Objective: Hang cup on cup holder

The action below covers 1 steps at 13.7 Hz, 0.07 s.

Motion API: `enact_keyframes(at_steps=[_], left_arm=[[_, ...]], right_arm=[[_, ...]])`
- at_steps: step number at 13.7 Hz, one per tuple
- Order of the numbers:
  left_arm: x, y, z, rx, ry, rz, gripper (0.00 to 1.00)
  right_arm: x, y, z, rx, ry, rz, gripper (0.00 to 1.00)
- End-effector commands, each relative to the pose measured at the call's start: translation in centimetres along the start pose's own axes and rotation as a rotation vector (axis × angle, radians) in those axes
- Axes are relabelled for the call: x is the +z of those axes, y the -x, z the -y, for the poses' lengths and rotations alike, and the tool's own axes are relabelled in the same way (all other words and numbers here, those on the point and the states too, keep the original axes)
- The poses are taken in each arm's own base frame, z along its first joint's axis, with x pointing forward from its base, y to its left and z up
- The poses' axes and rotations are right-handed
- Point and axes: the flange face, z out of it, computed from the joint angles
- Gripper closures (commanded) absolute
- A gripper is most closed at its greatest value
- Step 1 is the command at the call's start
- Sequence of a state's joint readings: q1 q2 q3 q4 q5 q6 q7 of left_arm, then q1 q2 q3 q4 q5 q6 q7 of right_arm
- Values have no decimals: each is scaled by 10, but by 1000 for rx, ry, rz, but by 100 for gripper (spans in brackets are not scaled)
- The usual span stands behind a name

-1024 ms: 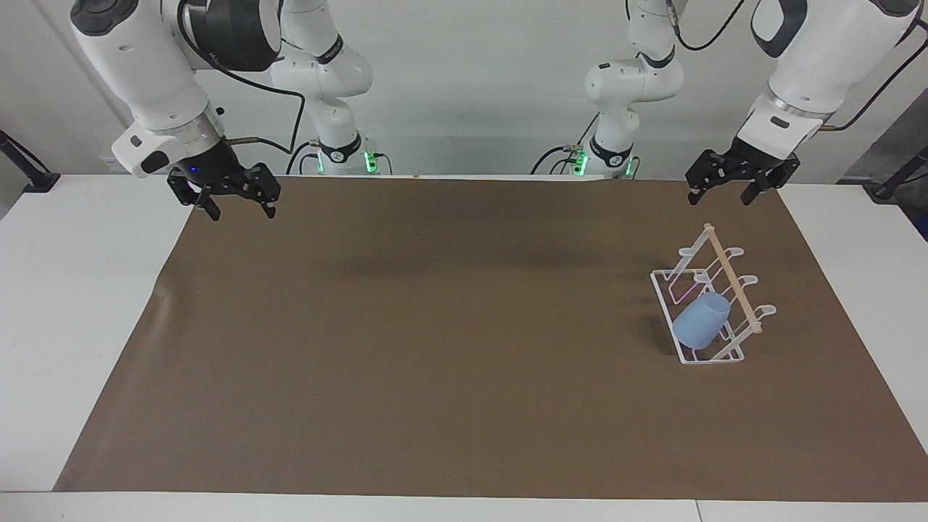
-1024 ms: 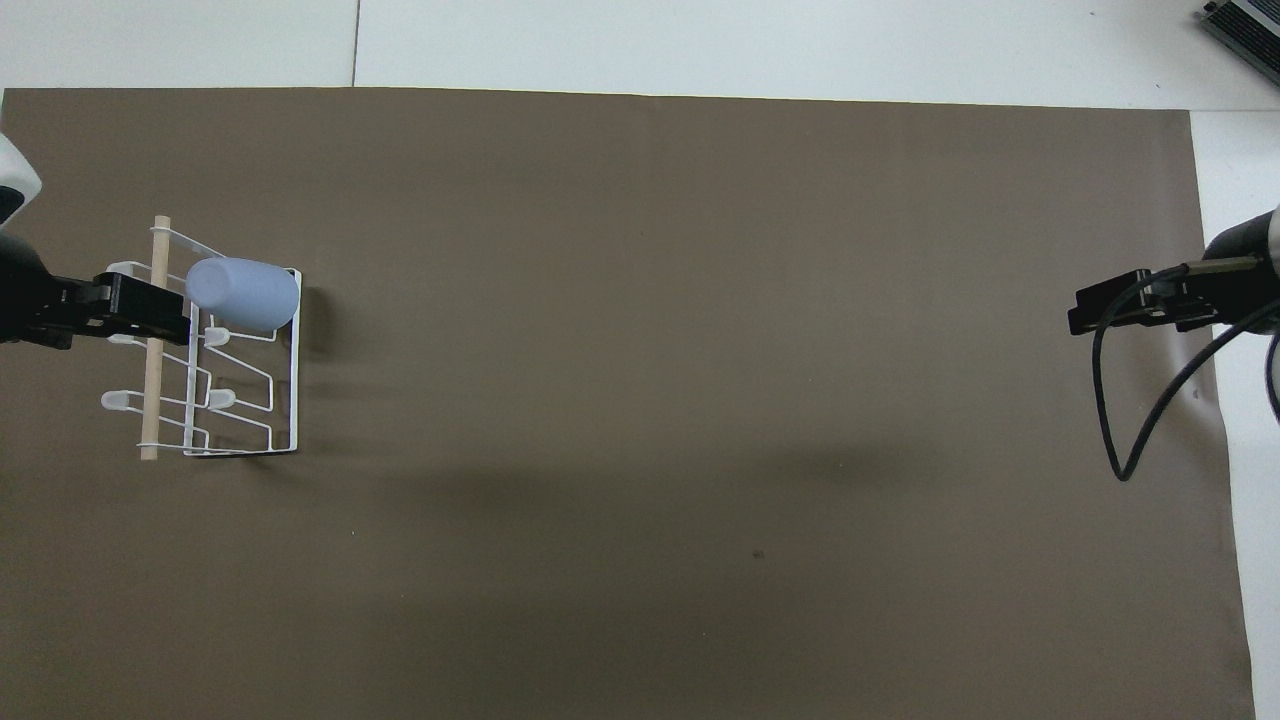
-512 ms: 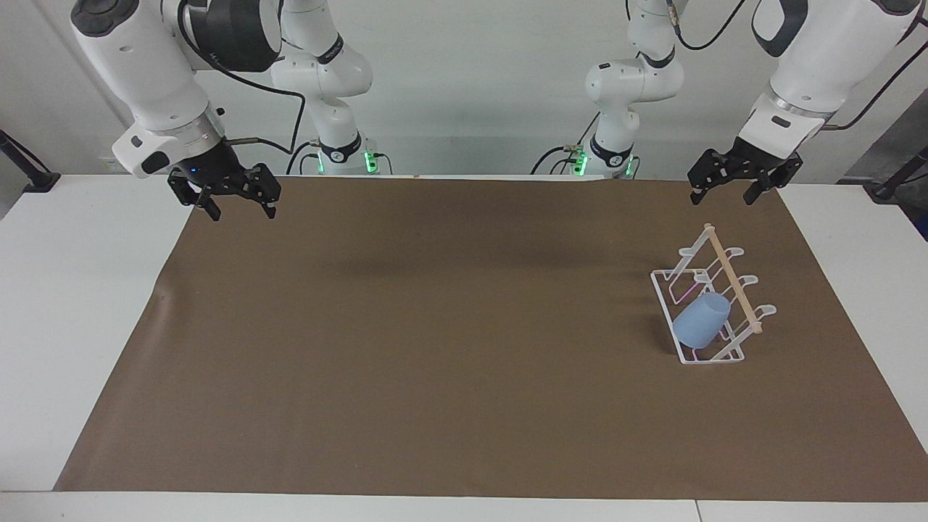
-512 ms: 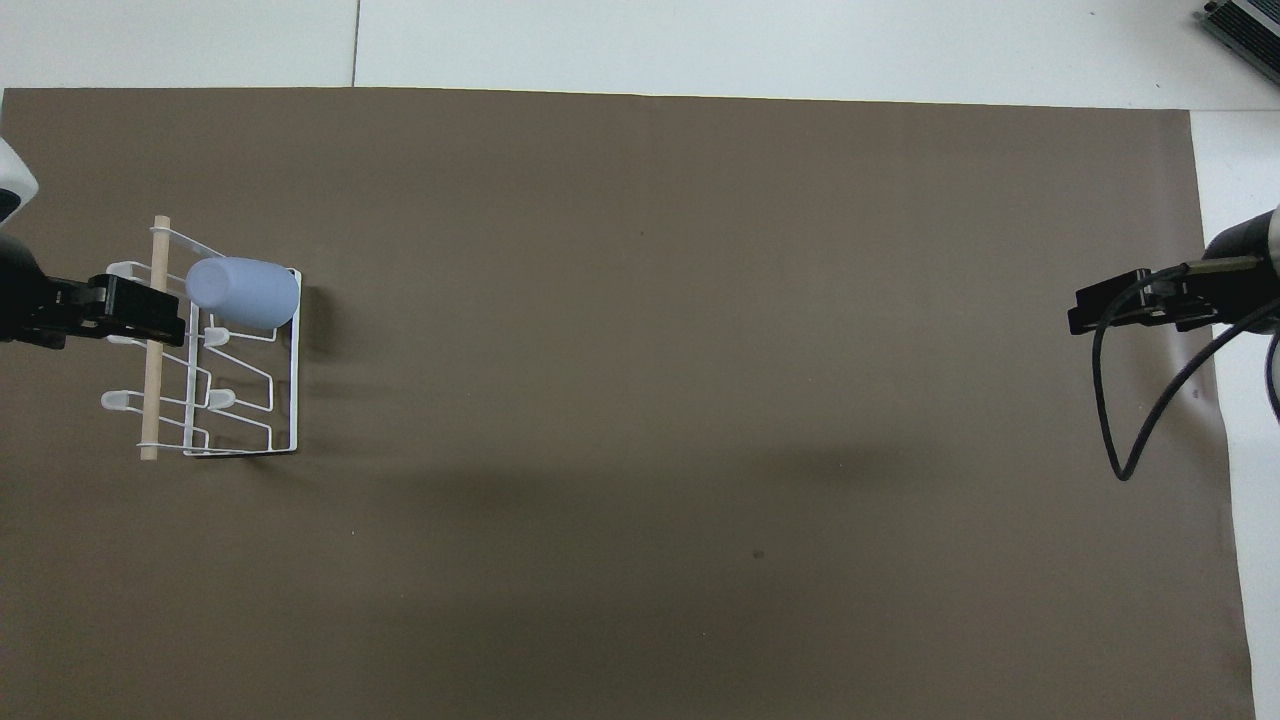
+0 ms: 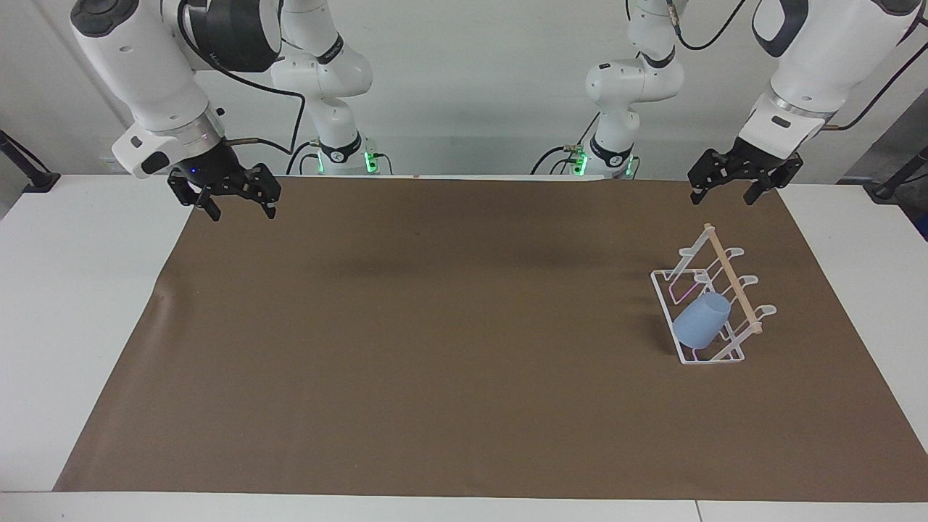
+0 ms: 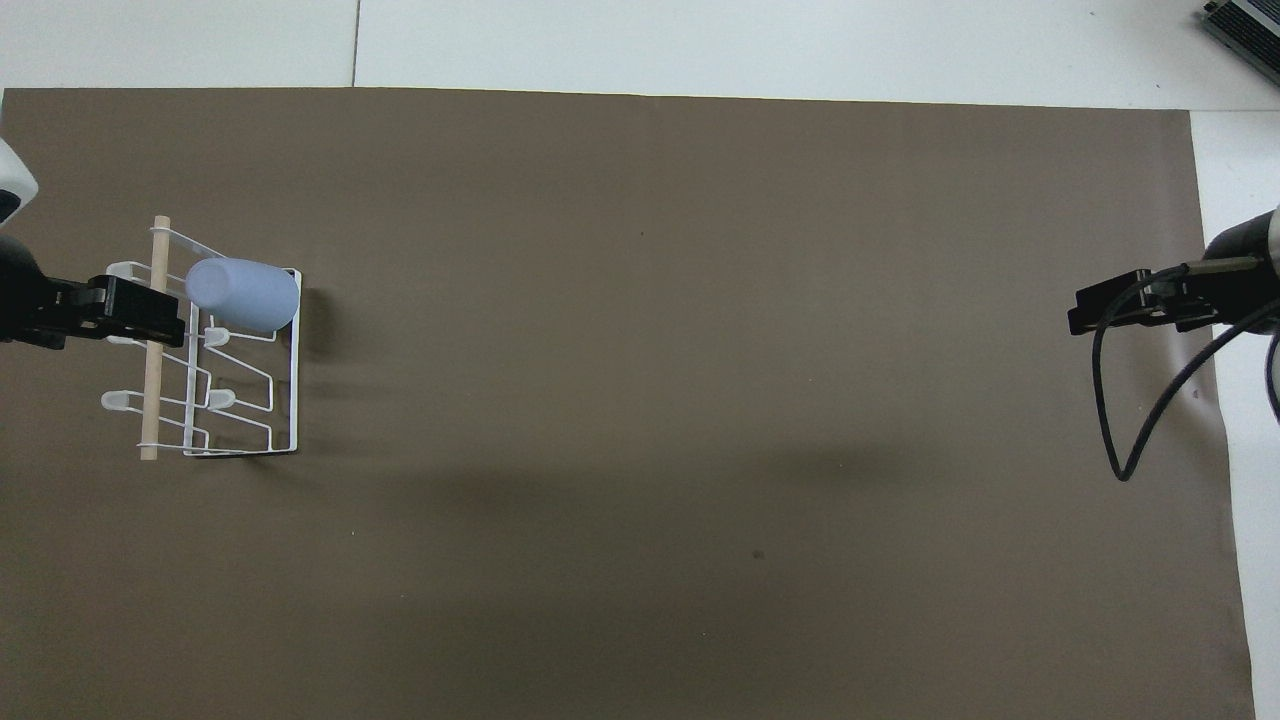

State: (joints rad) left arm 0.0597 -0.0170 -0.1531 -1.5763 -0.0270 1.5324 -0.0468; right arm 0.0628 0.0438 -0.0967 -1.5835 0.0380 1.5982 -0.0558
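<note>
The light-blue cup (image 5: 701,320) hangs tilted over a prong of the white wire cup holder (image 5: 664,288), at the holder's end farthest from the robots. It also shows in the overhead view (image 6: 243,294), with the cup holder (image 6: 294,400) under it. My left gripper (image 5: 721,196) is open and empty. It is raised over the mat by the holder and touches neither holder nor cup. In the overhead view the left gripper (image 6: 176,312) overlaps the wooden dowel (image 6: 150,400). My right gripper (image 5: 241,212) is open and empty and waits over the mat's edge at the right arm's end.
A brown mat (image 5: 435,341) covers most of the white table (image 5: 72,290). A black cable (image 6: 1110,420) loops down from the right arm over the mat's edge. The right gripper (image 6: 1085,318) shows there too.
My left gripper has hardly moved. The cup, the holder and the right arm have not moved.
</note>
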Motion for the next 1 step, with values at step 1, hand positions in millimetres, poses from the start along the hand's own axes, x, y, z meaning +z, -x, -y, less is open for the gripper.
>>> enact_keyframes(at_steps=[1], left_arm=[[-1, 8, 3, 11, -14, 7, 0]], right_arm=[[-3, 6, -2, -18, 7, 4, 0]])
